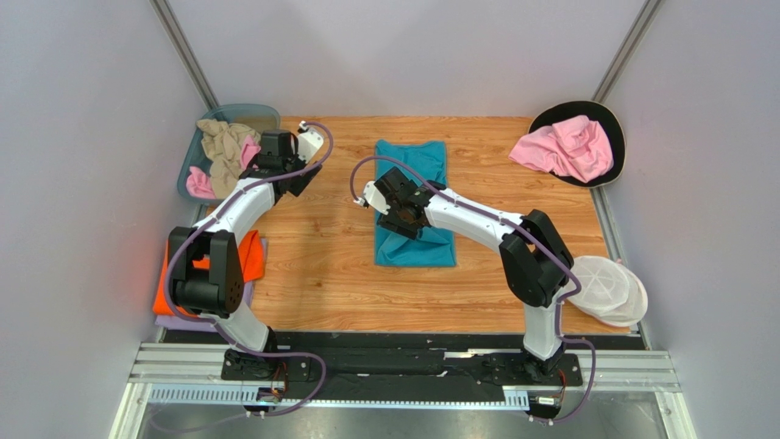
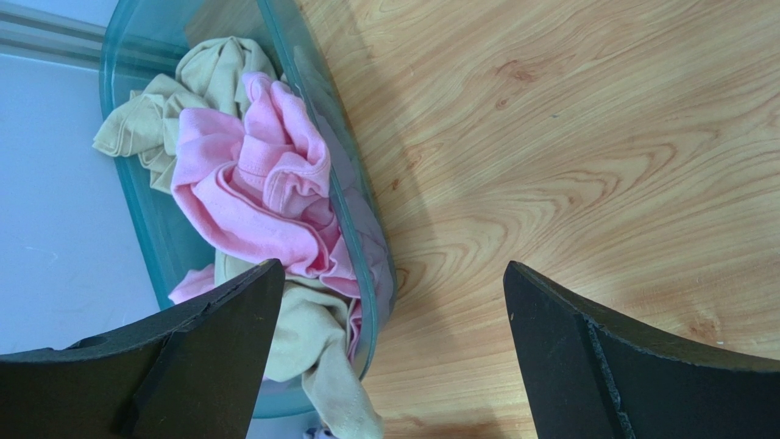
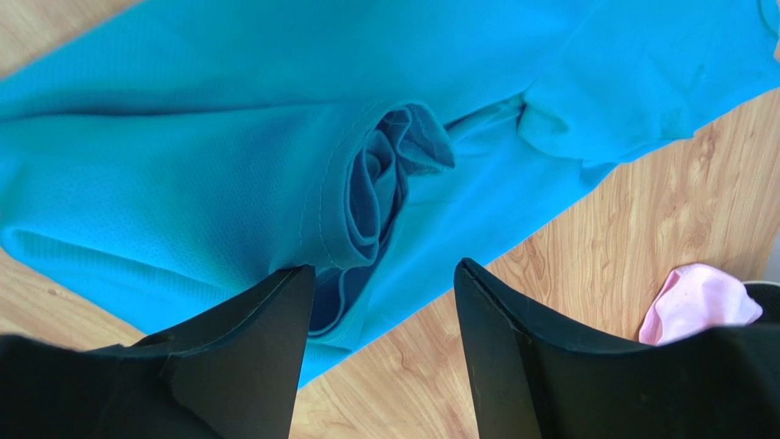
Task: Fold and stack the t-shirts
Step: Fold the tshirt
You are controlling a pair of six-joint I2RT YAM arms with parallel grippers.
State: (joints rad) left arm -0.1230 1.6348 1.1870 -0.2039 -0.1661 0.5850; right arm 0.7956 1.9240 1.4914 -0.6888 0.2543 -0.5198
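Observation:
A teal t-shirt (image 1: 414,203) lies lengthwise in the table's middle, partly folded, with a bunched fold (image 3: 380,197) near its edge. My right gripper (image 1: 395,212) hovers open over its left part; in the right wrist view (image 3: 383,279) the jaws straddle the shirt's edge and bare wood. My left gripper (image 1: 291,172) is open and empty at the back left, next to a teal bin (image 1: 194,155) holding beige (image 2: 197,87) and pink shirts (image 2: 261,187). A crumpled pink shirt (image 1: 563,146) lies on a black round tray at the back right. Folded orange and lilac shirts (image 1: 249,258) lie at the left edge.
A white cap-like object (image 1: 606,288) sits at the right front edge beside the right arm. The bin's rim (image 2: 362,210) stands between my left fingers. Bare wood (image 1: 316,265) lies between the arms. Grey walls enclose the table.

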